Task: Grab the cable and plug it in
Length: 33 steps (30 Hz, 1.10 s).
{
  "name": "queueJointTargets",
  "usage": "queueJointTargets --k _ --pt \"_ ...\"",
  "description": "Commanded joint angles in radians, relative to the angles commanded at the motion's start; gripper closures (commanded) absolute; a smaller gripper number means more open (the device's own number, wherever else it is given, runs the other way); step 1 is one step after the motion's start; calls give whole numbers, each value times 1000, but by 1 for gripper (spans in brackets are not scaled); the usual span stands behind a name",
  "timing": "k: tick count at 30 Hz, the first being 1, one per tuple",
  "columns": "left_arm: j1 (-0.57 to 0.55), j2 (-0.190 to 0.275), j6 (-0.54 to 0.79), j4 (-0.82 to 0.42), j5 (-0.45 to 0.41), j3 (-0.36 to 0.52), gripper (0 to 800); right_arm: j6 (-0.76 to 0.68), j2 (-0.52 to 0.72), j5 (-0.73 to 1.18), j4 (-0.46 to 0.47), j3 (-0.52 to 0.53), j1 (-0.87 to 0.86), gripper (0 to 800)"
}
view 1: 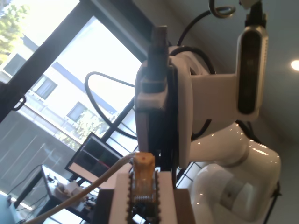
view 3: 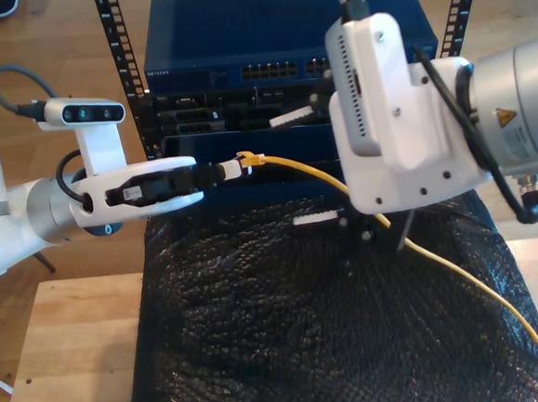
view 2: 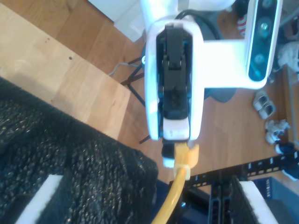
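My first gripper (view 3: 234, 169) pinches the small clear plug (view 1: 142, 179) of the thin yellow-orange network cable (view 3: 309, 174). In the exterior view the plug's axis lies 9-to-3, and the blue metal rack's (view 3: 237, 36) ports sit toward 12 o'clock. My second gripper (view 3: 285, 172) straddles the cable, fingers spread.

No text, label or number is sharp enough to read.

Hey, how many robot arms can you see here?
2. One arm reaches in from the exterior view's left, holding the yellow network cable by its plug; the other arm is at the exterior view's right, above the black mat.
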<state>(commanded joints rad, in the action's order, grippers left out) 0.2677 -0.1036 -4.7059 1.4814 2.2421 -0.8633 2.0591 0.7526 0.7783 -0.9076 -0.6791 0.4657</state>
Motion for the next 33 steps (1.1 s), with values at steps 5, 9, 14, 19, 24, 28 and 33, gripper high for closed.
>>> queueJointTargets --k 5,9,14,19,24,28,33 --pt "0 0 -46 0 2 2 780 0 -14 -15 -2 0 2 41" --pt "0 -2 -61 0 5 5 779 -5 -18 -37 -3 -3 6 98" --pt "-2 -2 -64 -2 11 8 779 -6 -34 -40 -40 -14 17 119" --pt "-3 -3 -64 -3 11 9 779 -8 -54 -41 -109 -14 18 316" --pt "-3 -5 -63 -3 12 11 778 -3 -64 -60 -160 -8 18 438" --pt "-3 -8 -68 -3 32 6 779 -2 -64 -58 -158 -8 18 438" --pt "-3 -9 -104 -3 41 6 777 -2 -63 -58 -158 -6 18 442"
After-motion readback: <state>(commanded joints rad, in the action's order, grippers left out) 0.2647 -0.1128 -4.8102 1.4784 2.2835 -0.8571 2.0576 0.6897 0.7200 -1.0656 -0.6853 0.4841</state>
